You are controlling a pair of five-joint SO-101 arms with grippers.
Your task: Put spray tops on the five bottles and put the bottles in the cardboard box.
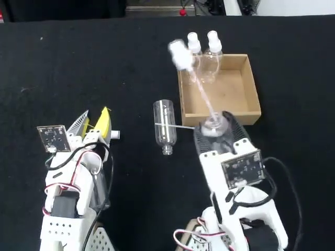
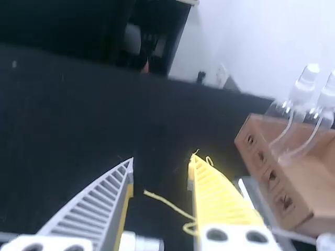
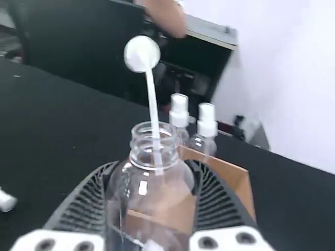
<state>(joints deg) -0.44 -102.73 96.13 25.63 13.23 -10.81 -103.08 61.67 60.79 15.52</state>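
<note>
1. High view: the box [image 1: 220, 116] sits on the black worktop [image 1: 78, 63], to the right of the middle; two topped bottles [image 1: 194, 49] stand upright side by side in its far left corner.
2. The right pincer [image 1: 217, 123] is just in front of the box's near wall, clamped round the held bottle [image 1: 213, 128]; a spray top [image 1: 180, 55] has its tube down in that bottle's neck and leans away over the box, with its head up beside the topped bottles and not seated on the neck.
3. A loose bottle [image 1: 165, 124] with no top lies on its side on the worktop, left of the box and between the two arms, neck towards the arms.
4. The left pincer [image 1: 95, 117] is well apart from the box at the left, its fingers partly open with nothing between them; a white piece [image 1: 114, 134] lies just beside its yellow finger.
5. Left wrist view: the left pincer [image 2: 162, 178] is partly open over bare worktop, one finger grey and one yellow; the box [image 2: 282, 178] is off to the yellow finger's side with the topped bottles [image 2: 303, 86] in it.
6. Right wrist view: the right pincer [image 3: 152, 172] grips the held bottle [image 3: 152, 149] upright between its black fingers; the spray top's tube rests inside the open neck, tilted, with the head [image 3: 142, 52] high above it; the box [image 3: 238, 180] and topped bottles [image 3: 179, 112] are just beyond.
</note>
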